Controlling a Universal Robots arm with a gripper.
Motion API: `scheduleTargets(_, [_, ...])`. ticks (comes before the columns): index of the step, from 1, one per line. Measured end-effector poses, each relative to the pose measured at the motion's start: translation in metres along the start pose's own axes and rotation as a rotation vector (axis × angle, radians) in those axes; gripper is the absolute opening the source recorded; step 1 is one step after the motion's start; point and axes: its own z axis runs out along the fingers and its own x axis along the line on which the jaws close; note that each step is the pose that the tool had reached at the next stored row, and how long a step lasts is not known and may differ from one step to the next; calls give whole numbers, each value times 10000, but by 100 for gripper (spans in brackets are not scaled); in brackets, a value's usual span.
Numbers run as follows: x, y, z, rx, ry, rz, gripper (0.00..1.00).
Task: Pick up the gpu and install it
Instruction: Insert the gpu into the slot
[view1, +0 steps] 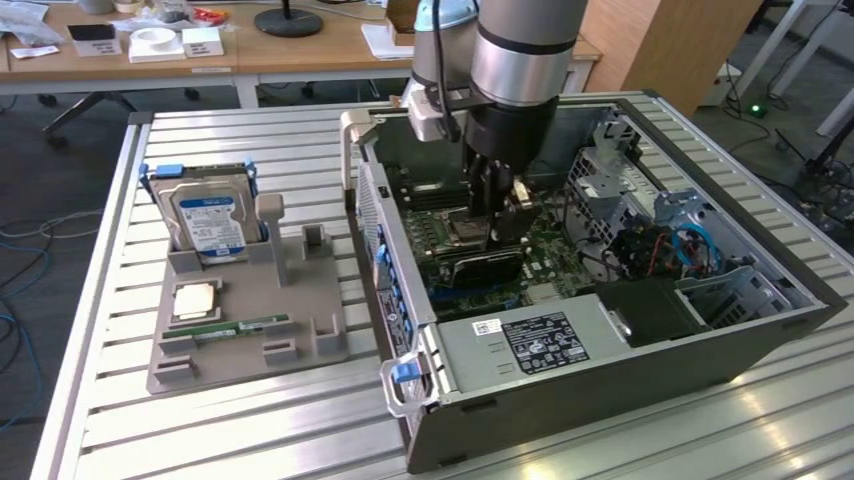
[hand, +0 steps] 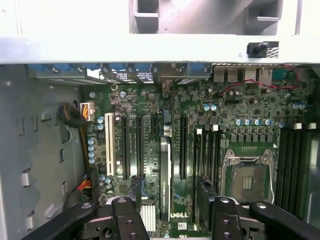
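Gripper (view1: 505, 215) sits inside the case (view1: 747, 330), jaws spread and empty, above the gpu (hand: 165, 175) seated upright in the motherboard (hand: 235, 112).

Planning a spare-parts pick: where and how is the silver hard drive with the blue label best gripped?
Probably by its free upper part, coming straight down from above, pinching across the two broad faces. The silver hard drive with the blue label stands upright in the grey plastic holder, whose slot hides its lower end, leaving the top exposed.
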Motion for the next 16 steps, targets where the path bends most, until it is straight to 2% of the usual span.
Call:
scheduleTargets(7, [-2,-9,-145,2,51,69,56])
scheduleTargets(16, [-2,-11,-175,1,74,84,56])
